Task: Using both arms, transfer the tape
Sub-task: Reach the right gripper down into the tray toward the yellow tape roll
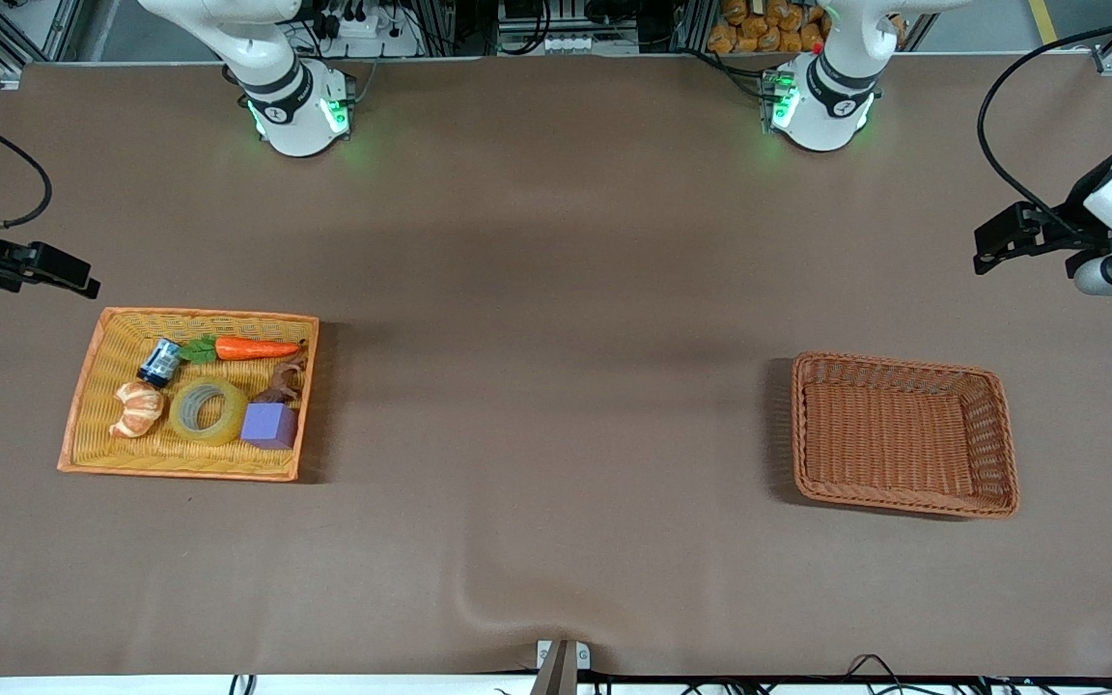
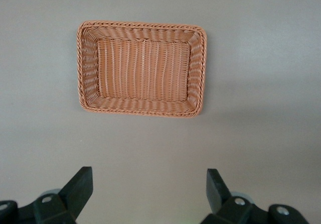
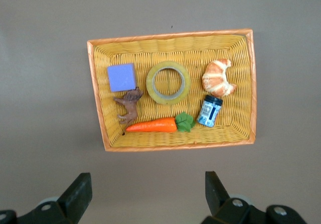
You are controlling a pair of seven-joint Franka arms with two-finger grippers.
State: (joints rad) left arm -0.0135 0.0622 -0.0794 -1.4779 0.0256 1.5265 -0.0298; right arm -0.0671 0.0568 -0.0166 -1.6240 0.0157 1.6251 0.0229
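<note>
The tape (image 1: pixel 208 437), a translucent yellowish ring, lies flat in the yellow wicker basket (image 1: pixel 199 314) toward the right arm's end of the table. It also shows in the right wrist view (image 3: pixel 149 82). My right gripper (image 3: pixel 147 186) is open and empty, high over the table just beside the yellow basket (image 3: pixel 170 35); it also shows in the front view (image 1: pixel 44 268). My left gripper (image 2: pixel 148 184) is open and empty, high over the table beside the empty brown wicker basket (image 2: pixel 143 25); it also shows in the front view (image 1: pixel 1005 236).
In the yellow basket around the tape lie a carrot (image 1: pixel 252 347), an orange-and-white croissant toy (image 1: pixel 138 408), a purple cube (image 1: pixel 269 425), a small blue jar (image 1: pixel 160 362) and a brown toy animal (image 1: pixel 286 381). The brown basket (image 1: pixel 903 365) stands toward the left arm's end.
</note>
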